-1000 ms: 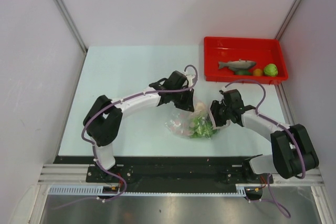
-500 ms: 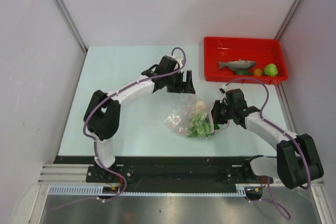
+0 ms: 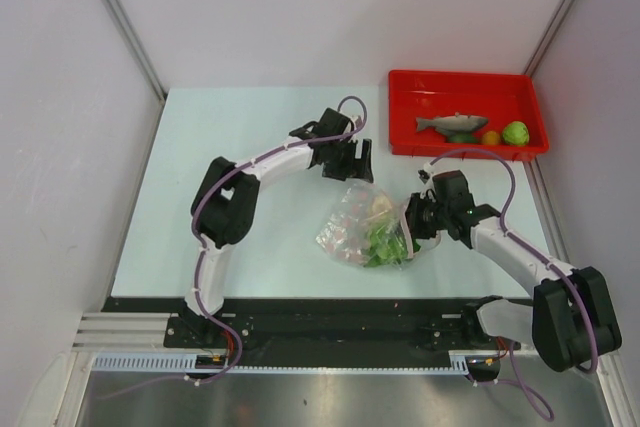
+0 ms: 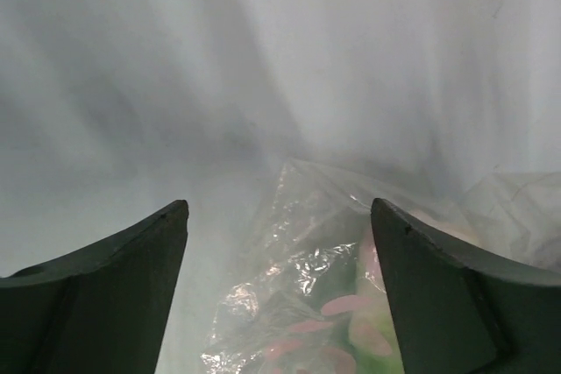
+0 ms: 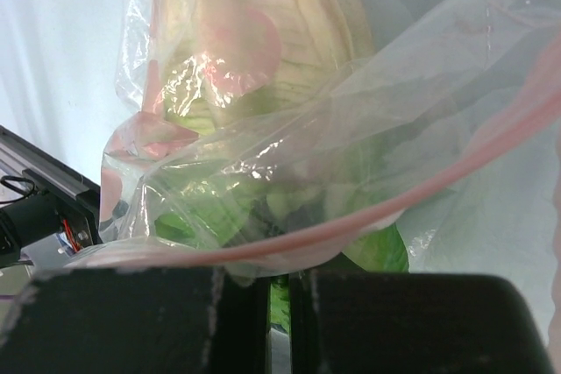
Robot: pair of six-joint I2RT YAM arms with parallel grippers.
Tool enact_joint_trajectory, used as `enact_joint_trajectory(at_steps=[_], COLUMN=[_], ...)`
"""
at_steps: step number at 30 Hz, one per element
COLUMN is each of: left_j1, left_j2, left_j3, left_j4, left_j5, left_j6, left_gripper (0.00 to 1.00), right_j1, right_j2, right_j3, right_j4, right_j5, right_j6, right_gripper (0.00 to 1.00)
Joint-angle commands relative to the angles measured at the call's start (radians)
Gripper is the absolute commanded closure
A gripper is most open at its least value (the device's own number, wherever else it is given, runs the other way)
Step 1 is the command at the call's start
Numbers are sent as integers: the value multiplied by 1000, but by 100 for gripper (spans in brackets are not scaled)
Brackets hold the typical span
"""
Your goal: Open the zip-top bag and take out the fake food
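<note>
While right gripper [image 3: 411, 226] pinches bag [image 3: 349, 234], left gripper [image 3: 353, 171] gapes.

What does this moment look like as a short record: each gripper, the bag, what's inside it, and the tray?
left gripper: open, over the far edge of the bag, gripping nothing
right gripper: shut on the bag's right edge, by the pink zip strip
bag: clear, crumpled on the table between the arms; cannot tell if its mouth is open
in bag: one leafy cabbage, pale at one end, green at the other
tray: red, far right; holds grey fish, orange fruit, green fruit
</note>
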Motion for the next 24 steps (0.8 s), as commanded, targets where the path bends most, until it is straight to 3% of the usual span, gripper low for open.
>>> enact_joint_trajectory(at_steps=[1,4,5,8,16,24], left_j1=[0,0,3,20,81,87], left_j2=[2,7,4,-41,-254,-300], left_j3=[-47,-92,-101,-158,-351,-455], left_j4=[90,160,168,199,273,285], left_j5=[185,275,282,227,-126,-179], left_j6=[-1,-53,-61,-75,-130,-147], left_gripper=[16,39,70,100,100,100], right_j1=[3,4,1,-2,-3,-106], right_j2=[-35,-58,-61,-84,-238,-410], right_j3=[0,0,0,0,0,1], right_j4=[-13,-12,-13,-53,-196,-264], right_j5=[-1,2,2,25,143,174], right_j6=[-19,-16,-16,-8,62,136], right_gripper=[100,100,100,100,100,100])
